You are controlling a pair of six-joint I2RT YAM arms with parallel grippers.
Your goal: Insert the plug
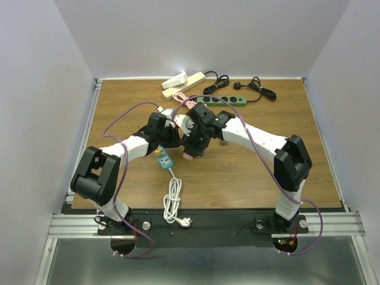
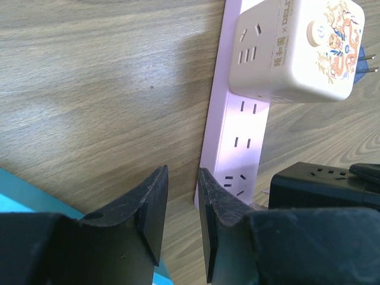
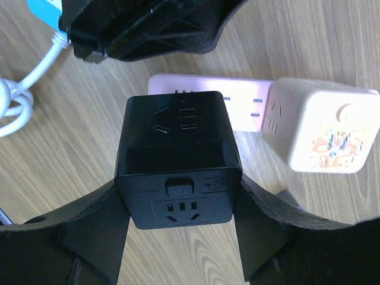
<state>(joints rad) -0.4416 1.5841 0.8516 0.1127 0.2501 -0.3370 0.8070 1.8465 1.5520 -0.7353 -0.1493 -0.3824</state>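
Note:
My right gripper (image 3: 178, 189) is shut on a black cube adapter (image 3: 178, 160) and holds it just above the near end of a pink power strip (image 3: 243, 95). A beige cube adapter (image 3: 323, 130) is plugged into the strip further along. In the left wrist view my left gripper (image 2: 181, 196) hangs low over the wood beside the pink strip (image 2: 237, 136). Its jaws are a narrow gap apart and empty, and the right finger lies along the strip's edge. The black cube (image 2: 320, 184) shows there too. From above, both grippers (image 1: 172, 138) (image 1: 194, 142) meet over the strip (image 1: 190, 156).
A teal socket block (image 1: 164, 159) with a coiled white cable (image 1: 173, 202) lies just in front of the grippers. At the back lie a green power strip (image 1: 224, 101), black cables (image 1: 258, 90) and cream strips (image 1: 183, 83).

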